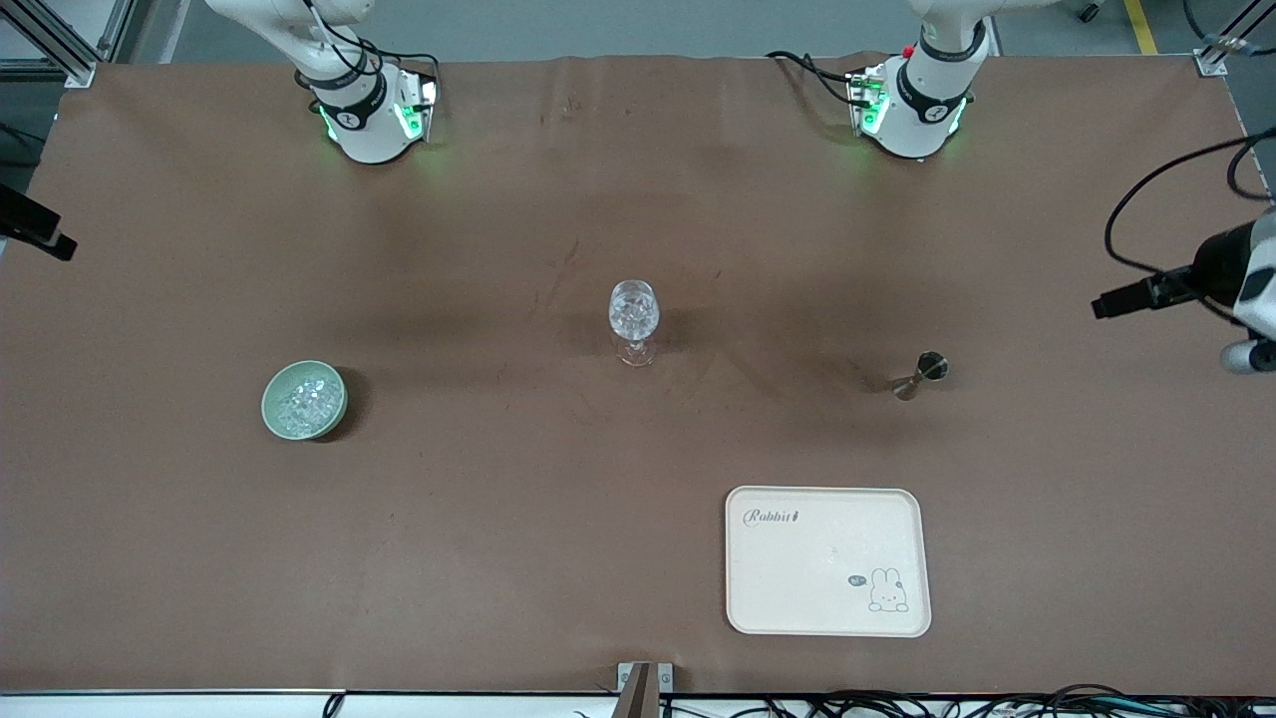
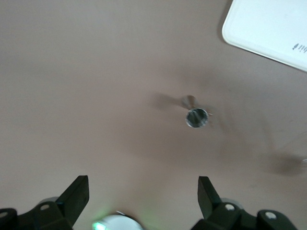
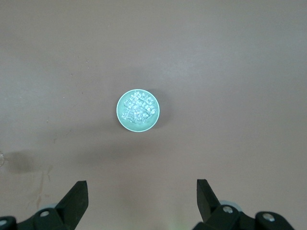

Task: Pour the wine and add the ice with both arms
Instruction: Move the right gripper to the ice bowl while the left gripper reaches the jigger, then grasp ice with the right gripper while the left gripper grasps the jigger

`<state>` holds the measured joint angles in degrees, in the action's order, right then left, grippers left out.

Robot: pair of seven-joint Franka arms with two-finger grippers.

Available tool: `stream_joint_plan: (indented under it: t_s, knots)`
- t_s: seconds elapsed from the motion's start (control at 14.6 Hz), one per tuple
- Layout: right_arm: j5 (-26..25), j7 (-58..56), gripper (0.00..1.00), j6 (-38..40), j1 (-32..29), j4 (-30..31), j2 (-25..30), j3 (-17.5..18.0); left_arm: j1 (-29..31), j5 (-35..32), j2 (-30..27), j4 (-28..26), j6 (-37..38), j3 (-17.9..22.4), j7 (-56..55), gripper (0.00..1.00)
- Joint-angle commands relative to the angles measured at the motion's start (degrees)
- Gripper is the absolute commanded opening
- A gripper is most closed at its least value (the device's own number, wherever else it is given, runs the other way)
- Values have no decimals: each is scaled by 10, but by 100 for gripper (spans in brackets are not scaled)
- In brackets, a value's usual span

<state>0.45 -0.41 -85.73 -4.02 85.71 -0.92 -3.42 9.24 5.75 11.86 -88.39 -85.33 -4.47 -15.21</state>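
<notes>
Table (image 1: 498, 558) covered edge to edge with brown sheeting, creased and scuffed near the middle. Grey floor (image 1: 618, 25) visible above it, with a yellow line (image 1: 1139, 25). Aluminium framing (image 1: 60, 40) at one corner.

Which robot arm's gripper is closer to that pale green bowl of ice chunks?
Right. The right gripper hangs open high over the pale green bowl of ice; the left gripper, also open, hangs over the small metal jigger.

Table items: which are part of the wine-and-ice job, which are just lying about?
Job: ice in the green bowl; stemmed glass; metal jigger; left claw open above the jigger; right claw open above the bowl.
Lying about: cream tray.
</notes>
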Motion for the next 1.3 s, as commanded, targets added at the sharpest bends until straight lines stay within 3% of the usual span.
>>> stream_joint_plan:
  t_s: [0.0, 0.34, 0.75, 1.23]
  knots:
    - [8, -7, 100, -71, 2, 93, 4, 3, 34, 61, 65, -1, 3, -2, -51, 100]
    - [9, -9, 100, -273, 24, 270, -23, 5, 77, 175, 177, 1, -6, -2, -145, 97]
    - [9, -48, 100, -437, 23, 334, -109, 25, 100, 260, 281, 1, -29, -2, -185, 92]
    - [9, -96, 84, -561, 17, 398, -147, 24, 108, 347, 358, -2, -39, -1, -186, 89]
